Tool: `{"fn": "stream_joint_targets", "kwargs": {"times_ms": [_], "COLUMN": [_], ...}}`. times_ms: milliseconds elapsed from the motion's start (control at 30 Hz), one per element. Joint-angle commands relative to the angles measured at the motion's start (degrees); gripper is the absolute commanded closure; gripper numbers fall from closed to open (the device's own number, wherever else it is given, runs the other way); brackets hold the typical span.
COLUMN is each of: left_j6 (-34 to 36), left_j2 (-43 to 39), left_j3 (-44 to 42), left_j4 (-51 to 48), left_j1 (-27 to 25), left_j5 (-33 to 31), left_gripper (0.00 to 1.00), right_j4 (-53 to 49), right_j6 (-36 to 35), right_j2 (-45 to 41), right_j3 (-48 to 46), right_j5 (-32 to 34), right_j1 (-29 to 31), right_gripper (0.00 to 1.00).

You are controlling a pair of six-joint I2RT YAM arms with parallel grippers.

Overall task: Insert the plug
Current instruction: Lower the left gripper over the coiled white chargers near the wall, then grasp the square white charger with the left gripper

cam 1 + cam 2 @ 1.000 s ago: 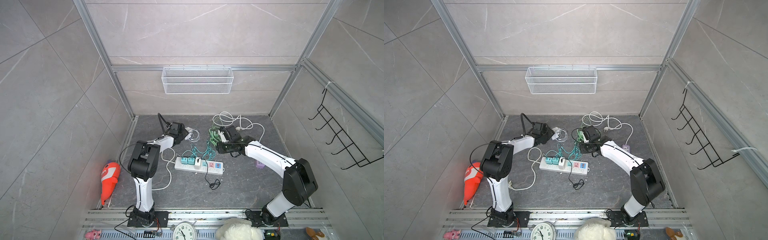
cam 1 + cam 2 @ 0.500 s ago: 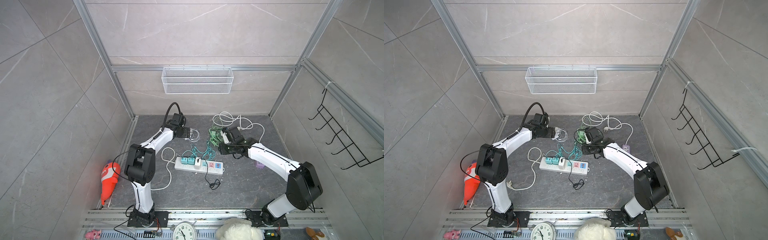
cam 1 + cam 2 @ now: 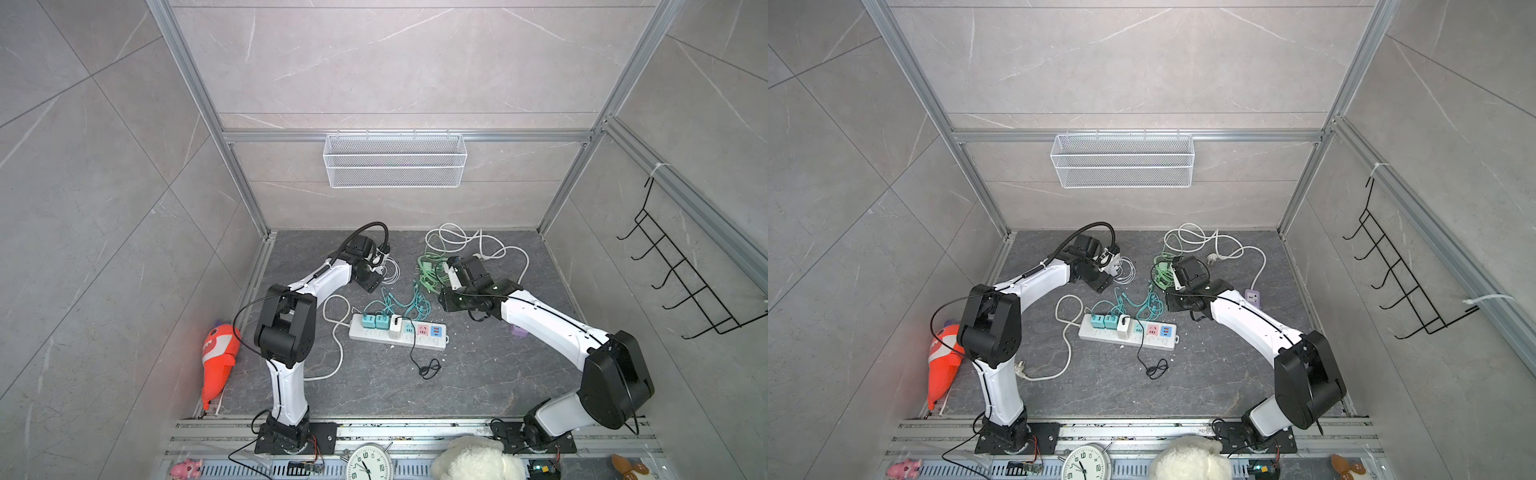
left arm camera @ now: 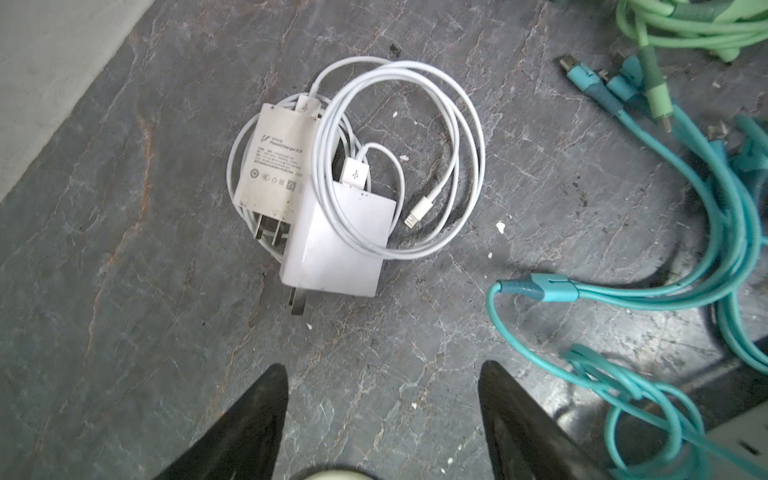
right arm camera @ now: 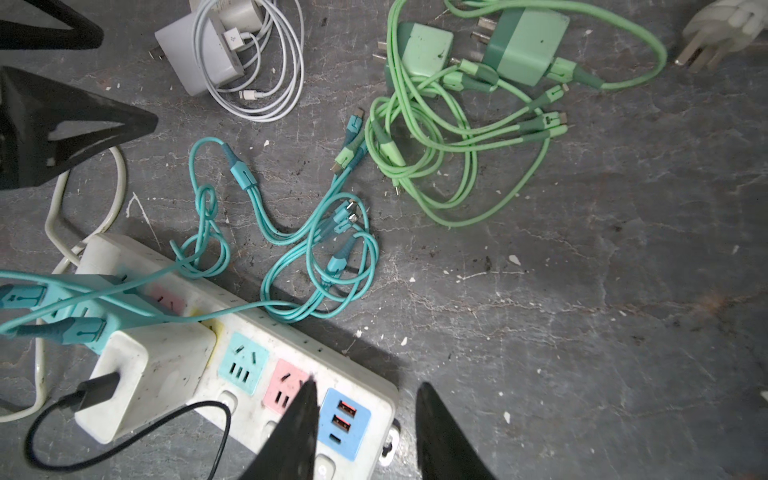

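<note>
While both arms reach over the surface in both top views, the power strip lies between them. From the left wrist, the left jaws gape wide and empty, near the white plug lying flat on the surface. From the right wrist, the right jaws stand slightly parted, holding nothing, over the strip's blue USB panel.
</note>
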Motion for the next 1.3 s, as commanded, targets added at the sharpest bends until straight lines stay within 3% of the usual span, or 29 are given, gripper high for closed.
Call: {"fn": "stream_joint_targets", "kwargs": {"times_ms": [0,433,1000,1267], "left_j6": [6.7,11.7,15.4,15.6], "left_j2": [2.9,6.9,10.6,11.6], "left_j3": [4.4,5.1,5.9,7.2], "left_j4": [-1.8,0.9,8.5,8.2], "left_j1": [0.0,0.0,-0.3,-0.3], "left_j5": [-0.1,-1.8,-11.0,-7.6], "left_gripper": [0.27,0.29,0.31,0.31], "right_j4": [0.0,0.0,-0.1,-0.1], "right_j6": [1.0,0.8,0.5,0.6], "right_j2": [-1.8,-1.9,-0.6,0.1], "right_j3": [-1.2,-1.6,-0.2,0.2], "right_j5": [1.2,1.3,0.7,0.5], "right_j1": [-0.5,-1.0,-1.2,-1.2], "right_gripper": [0.58,0.58,0.58,0.58]}}
